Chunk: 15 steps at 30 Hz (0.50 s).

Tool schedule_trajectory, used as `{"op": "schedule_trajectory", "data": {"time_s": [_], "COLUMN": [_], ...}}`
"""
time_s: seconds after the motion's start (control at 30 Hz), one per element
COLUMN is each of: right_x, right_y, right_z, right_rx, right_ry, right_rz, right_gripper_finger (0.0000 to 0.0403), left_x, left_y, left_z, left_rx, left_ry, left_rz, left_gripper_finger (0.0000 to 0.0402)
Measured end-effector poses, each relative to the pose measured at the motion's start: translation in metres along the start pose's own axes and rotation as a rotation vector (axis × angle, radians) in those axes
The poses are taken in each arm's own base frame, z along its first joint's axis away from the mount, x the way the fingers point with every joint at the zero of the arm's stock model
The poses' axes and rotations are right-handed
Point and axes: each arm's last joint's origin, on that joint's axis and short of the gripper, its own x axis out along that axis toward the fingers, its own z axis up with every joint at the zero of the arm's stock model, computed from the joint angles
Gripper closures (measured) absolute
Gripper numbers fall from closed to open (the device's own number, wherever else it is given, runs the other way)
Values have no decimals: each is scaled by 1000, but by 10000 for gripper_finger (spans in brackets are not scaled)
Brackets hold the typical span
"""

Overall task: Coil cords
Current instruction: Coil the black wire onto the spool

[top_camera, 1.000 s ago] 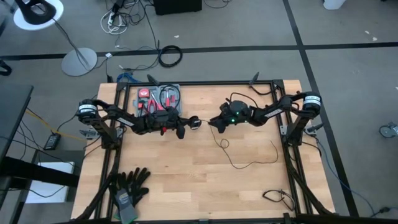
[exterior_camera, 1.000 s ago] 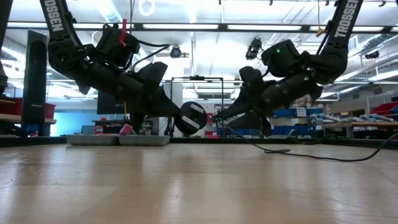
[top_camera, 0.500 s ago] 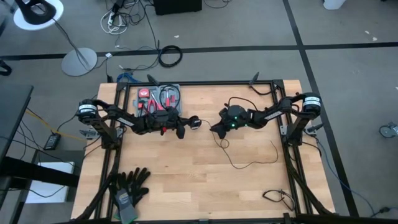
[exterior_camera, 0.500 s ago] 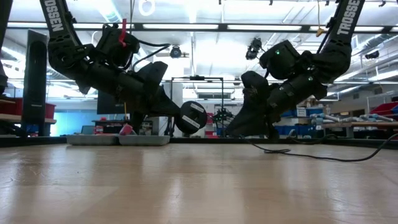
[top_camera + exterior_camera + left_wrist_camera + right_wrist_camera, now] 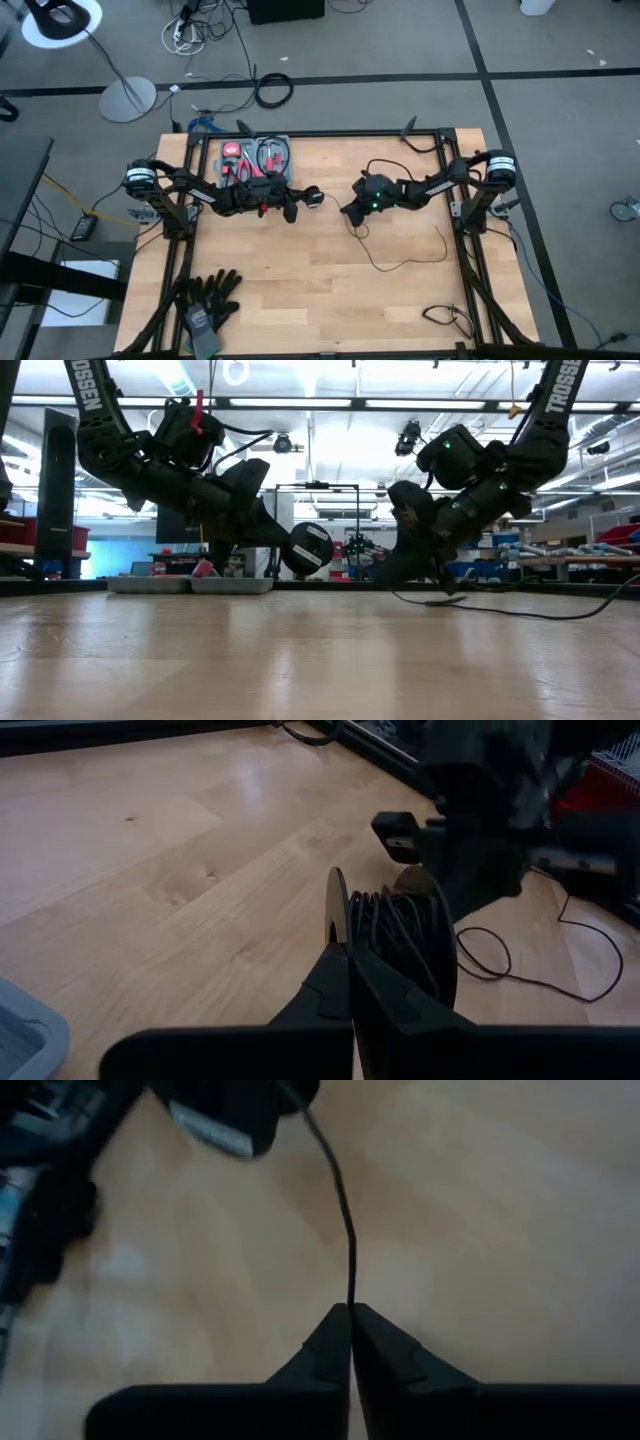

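Pinching the thin black cord (image 5: 347, 1250) in my right gripper (image 5: 351, 1316) while the left gripper (image 5: 349, 952) clamps the round black spool (image 5: 400, 945), I'm worried a hard tug slips it free.

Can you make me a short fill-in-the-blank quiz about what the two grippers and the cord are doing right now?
1. The left gripper is shut on the rim of the round ____, which carries wound cord.
2. The right gripper is ____ on the thin black cord.
3. The slack cord trails over the wooden ____ beside the right arm.
4. The grey tray of tools sits beside the ____ arm.

Missing words: spool; shut; table; left
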Motion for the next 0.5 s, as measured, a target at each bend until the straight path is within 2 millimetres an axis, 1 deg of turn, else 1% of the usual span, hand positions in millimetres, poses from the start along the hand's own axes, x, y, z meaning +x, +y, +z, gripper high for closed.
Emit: {"op": "schedule_trajectory", "data": {"time_s": [0.13,0.3,0.37,0.5], "right_x": [3,13,23,56], "right_y": [12,41,48,59], "right_z": [-12,-12,-10,-6], "right_rx": [-34,-116,-148,-214], "right_ry": [7,12,44,93], "right_rz": [-44,-102,-132,-142], "right_gripper_finger": [399,401,402,402], "left_x": [0,0,0,0], "left_y": [0,-1,-1,-2], "left_z": [0,2,2,3], "left_rx": [0,-6,-18,-34], "left_ry": [0,-18,-25,-34], "left_rz": [0,-9,-13,-11], "left_gripper_finger": [402,402,402,402]}}
